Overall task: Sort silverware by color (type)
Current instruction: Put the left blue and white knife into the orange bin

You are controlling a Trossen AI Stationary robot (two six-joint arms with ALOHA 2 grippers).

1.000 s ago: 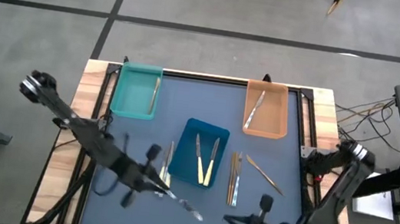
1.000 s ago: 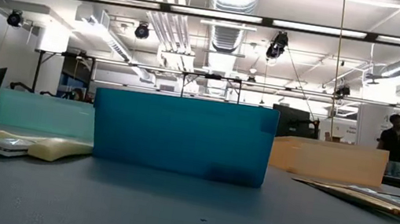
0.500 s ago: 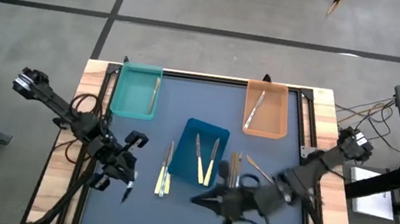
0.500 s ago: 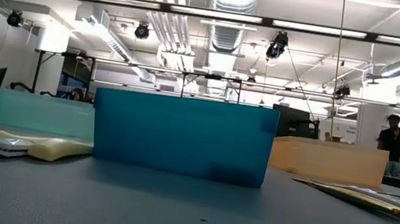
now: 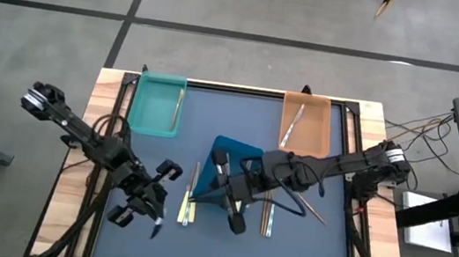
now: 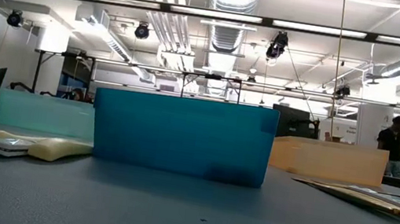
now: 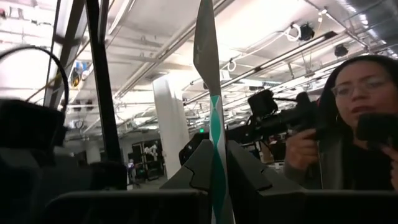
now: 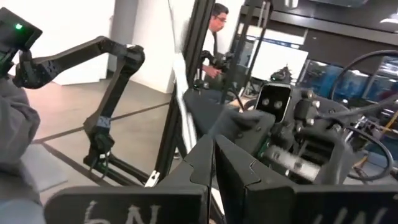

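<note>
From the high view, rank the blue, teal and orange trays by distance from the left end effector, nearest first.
Left end effector sits at the table's near left.
1. Blue tray, centre, just to its right, under the right arm.
2. Teal tray, far left corner.
3. Orange tray, far right corner.

Overhead and table-level cameras share the blue tray (image 5: 235, 167); 2 wrist cameras face the room.
</note>
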